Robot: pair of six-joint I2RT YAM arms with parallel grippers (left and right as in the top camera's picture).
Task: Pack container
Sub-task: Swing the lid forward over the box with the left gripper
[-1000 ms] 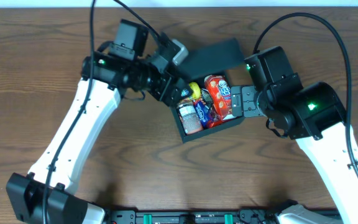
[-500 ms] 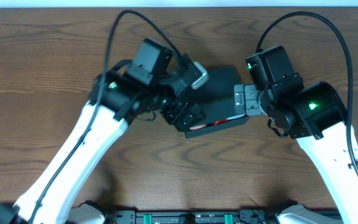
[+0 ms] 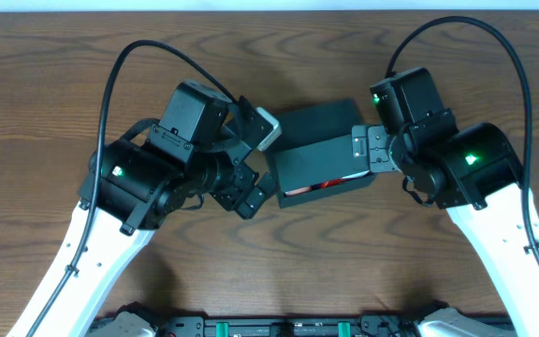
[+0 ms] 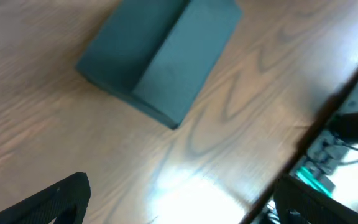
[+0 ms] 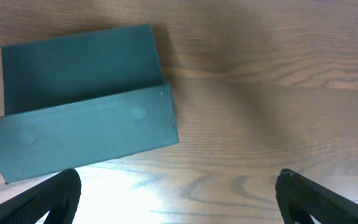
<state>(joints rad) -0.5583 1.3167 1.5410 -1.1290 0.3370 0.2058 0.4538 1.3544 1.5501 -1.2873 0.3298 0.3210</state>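
Note:
The dark teal-grey container (image 3: 318,154) sits at the table's middle with its lid down over the contents. A thin red strip (image 3: 332,184) shows under the lid's front edge. My left gripper (image 3: 252,190) is open and empty just left of the container, not touching it. In the left wrist view the container (image 4: 160,56) lies well ahead of the open gripper (image 4: 179,208). My right gripper (image 3: 366,154) is open and empty at the container's right side. In the right wrist view the container (image 5: 86,118) is to the upper left of the gripper (image 5: 179,202).
The wooden table (image 3: 54,84) surrounds the container. A dark rail with green connectors (image 3: 279,328) runs along the table's front edge and also shows in the left wrist view (image 4: 328,162).
The lid, open a second ago with cans and snack packs showing, has come down over them. My left arm has pulled back left and down from the container. The right arm has not moved.

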